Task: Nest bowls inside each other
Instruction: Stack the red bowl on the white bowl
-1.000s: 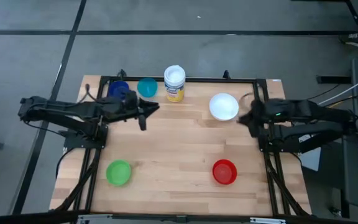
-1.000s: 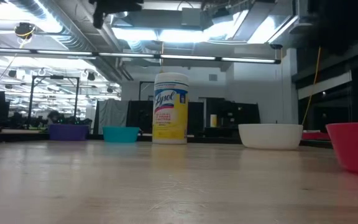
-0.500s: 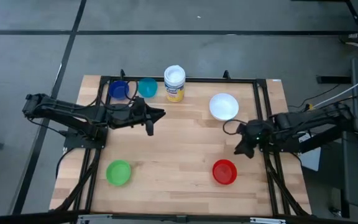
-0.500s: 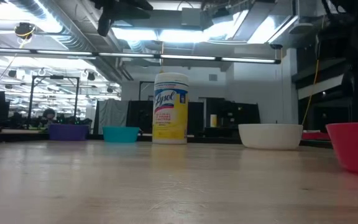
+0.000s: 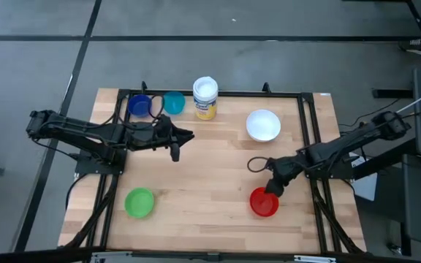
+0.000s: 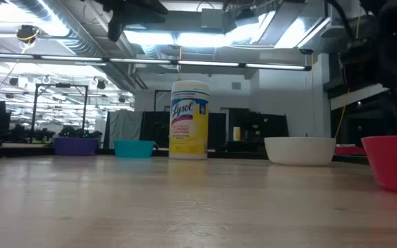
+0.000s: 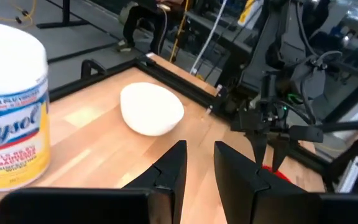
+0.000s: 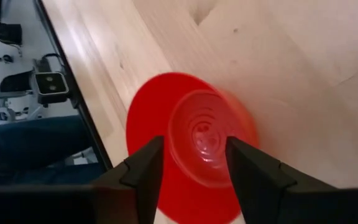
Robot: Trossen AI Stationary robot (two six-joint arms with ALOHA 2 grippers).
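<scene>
The red bowl point(image 5: 264, 203) rests on its base near the table's front right. My right gripper point(image 8: 194, 144) hangs open just above it, tipped downward, one finger over each side of the bowl's hollow point(image 8: 207, 140). The white bowl point(image 5: 263, 125) sits at the far right. The dark blue bowl point(image 5: 139, 106) and the teal bowl point(image 5: 172, 103) sit side by side at the far left, and the green bowl point(image 5: 139, 202) at the near left. My left gripper point(image 7: 199, 158) hovers over the table's left middle, narrowly open, with nothing between its fingers.
An upright yellow-labelled wipes container point(image 5: 205, 98) with a white lid stands at the far edge between the teal and white bowls. A black frame rail point(image 5: 218, 93) runs around the tabletop. Bare wood lies across the middle of the table point(image 5: 210, 175).
My right gripper has swung from beside the white bowl toward the table's near edge and down, tipping its fingers downward, and now hangs over the red bowl. My left gripper has shifted a little toward the table's middle. No bowl has moved.
</scene>
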